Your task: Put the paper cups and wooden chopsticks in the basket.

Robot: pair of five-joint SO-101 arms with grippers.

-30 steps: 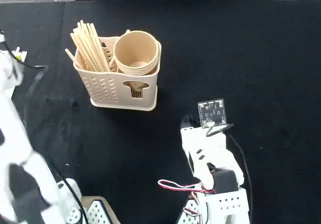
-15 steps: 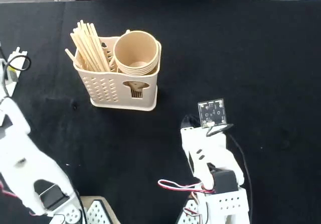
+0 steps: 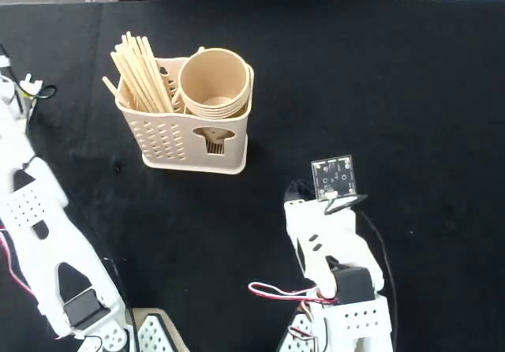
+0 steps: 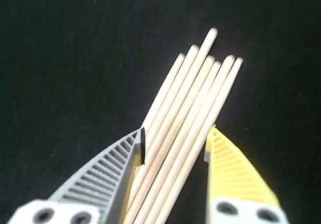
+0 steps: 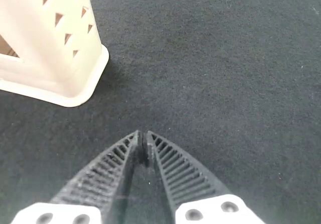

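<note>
Left wrist view, left hand open over chopsticks, lower ends cut off, right hand closed

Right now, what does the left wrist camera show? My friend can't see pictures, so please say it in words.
The left gripper is open over a bundle of wooden chopsticks between its grey and yellow fingers, rounded tips pointing away. Behind them is the black table.
</note>
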